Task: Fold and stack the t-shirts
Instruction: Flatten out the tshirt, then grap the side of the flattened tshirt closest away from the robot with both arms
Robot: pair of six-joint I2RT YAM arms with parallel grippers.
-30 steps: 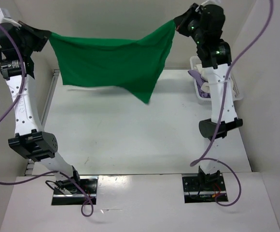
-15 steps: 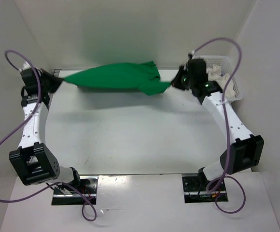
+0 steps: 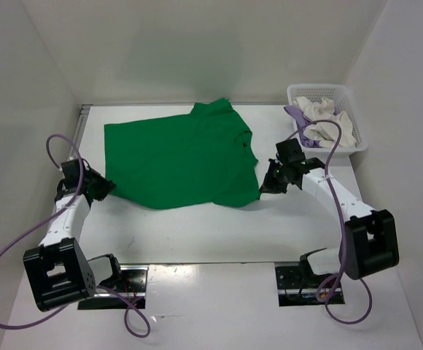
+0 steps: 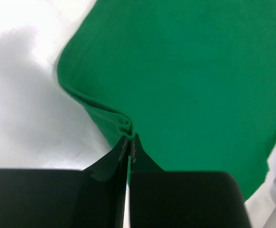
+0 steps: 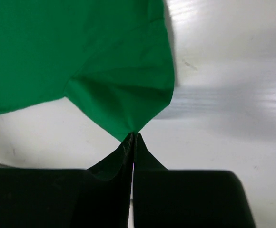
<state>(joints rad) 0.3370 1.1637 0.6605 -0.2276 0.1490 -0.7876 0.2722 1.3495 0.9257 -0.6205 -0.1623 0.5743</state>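
The green t-shirt lies spread flat mid-desk, left gripper pinched tight on its near-left corner, right gripper pinched tight on its near-right corner, while the white t-shirt and purple t-shirt sit bunched in the far-right basket.

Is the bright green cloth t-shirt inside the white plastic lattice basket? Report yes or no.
No, the bright green cloth t-shirt lies spread flat on the table, apart from the white plastic lattice basket.
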